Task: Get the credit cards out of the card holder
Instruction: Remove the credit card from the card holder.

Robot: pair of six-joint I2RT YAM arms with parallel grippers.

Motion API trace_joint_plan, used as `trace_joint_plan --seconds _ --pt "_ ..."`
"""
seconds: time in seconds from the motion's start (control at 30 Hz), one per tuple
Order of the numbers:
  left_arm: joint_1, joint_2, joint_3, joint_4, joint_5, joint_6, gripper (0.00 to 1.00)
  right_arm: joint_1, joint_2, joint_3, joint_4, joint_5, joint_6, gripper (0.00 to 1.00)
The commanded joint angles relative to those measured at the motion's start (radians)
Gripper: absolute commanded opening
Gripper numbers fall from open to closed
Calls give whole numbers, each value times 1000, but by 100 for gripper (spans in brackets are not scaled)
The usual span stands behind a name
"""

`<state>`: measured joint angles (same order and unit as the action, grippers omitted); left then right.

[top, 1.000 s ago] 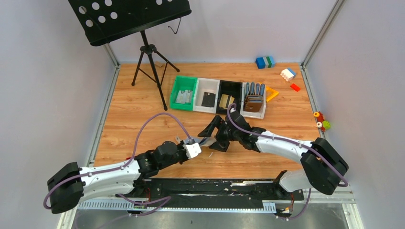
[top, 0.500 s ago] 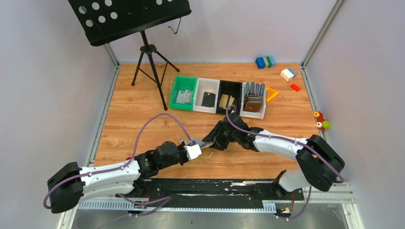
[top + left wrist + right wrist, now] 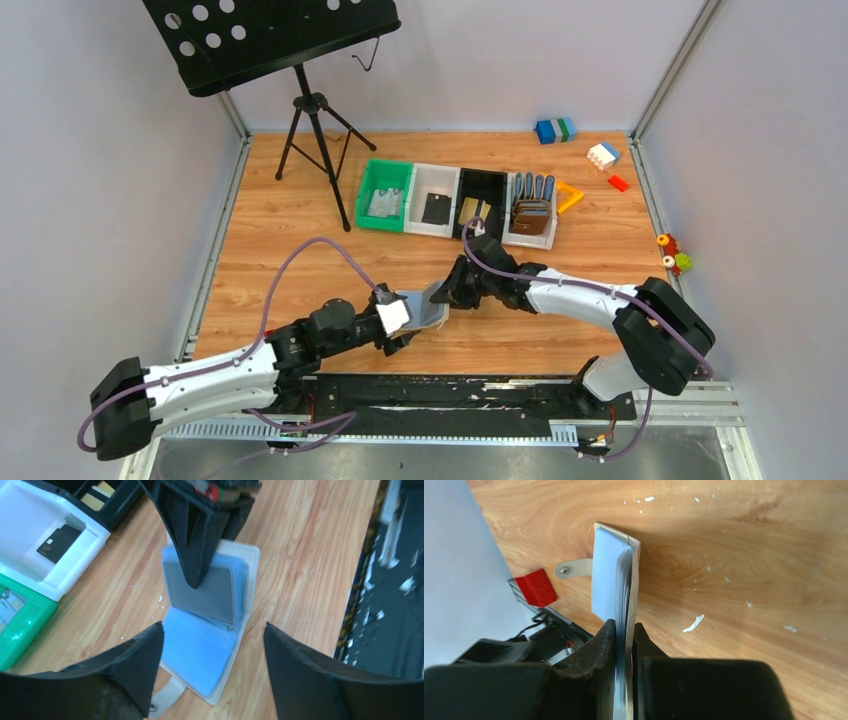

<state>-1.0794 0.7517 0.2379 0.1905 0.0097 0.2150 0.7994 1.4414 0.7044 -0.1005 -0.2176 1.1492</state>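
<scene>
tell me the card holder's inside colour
Light blue; card holder shows best in left wrist view.

Surface finishes, left claw view.
My matt, grainy black plastic left fingers (image 3: 310, 680); pale grey-beige folding card holder (image 3: 205, 645), smooth leather-like cover, light blue matt lining; wood-grain table (image 3: 310, 540), slight sheen.

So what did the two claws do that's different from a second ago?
The left claw let go of the card holder, opened wide and pulled back a little toward its own base. The right claw moved in and pinched shut on the card holder's inner leaves. The trays and the music stand stayed where they were.
</scene>
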Motion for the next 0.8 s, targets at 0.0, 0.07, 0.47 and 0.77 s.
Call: trace_joint_plan --seconds 0.0,0.07,0.47,0.77 --pt "-1 -125 -24 3 -8 -139 85 0 44 101 1 -10 -233 0" --pt "1 -195 -51 4 -63 -198 91 8 58 127 -27 -7 -295 1" --pt "2 -268 15 -167 -304 -697 100 30 49 141 -98 62 -427 13" --pt "53 19 124 -196 -165 -872 94 36 49 145 -153 134 -449 24"
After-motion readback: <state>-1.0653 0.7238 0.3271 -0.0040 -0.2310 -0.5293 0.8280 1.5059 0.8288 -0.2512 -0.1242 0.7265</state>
